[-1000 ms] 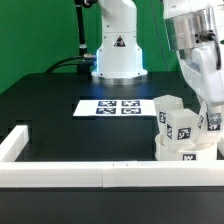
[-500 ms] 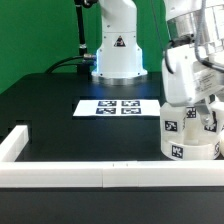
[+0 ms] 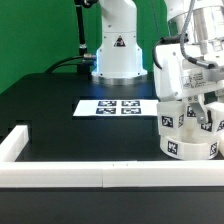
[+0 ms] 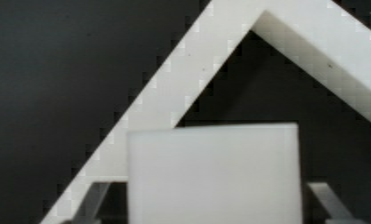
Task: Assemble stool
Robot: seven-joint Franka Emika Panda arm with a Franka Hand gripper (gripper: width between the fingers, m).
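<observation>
While the marker board (image 3: 118,107) lies flat near the exterior view's middle, the stool (image 3: 187,128) stands at the right, inside the border rail (image 3: 70,176) — legs pointing up, long axes near vertical. Above it, the gripper (image 3: 207,112) pinches one leg (image 4: 210,172) between its fingers.

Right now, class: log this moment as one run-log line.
arm: low over white plastic stool | jaws: either side of white blocky leg, contact unclear | stool: beside white border rail | marker board: bare
</observation>
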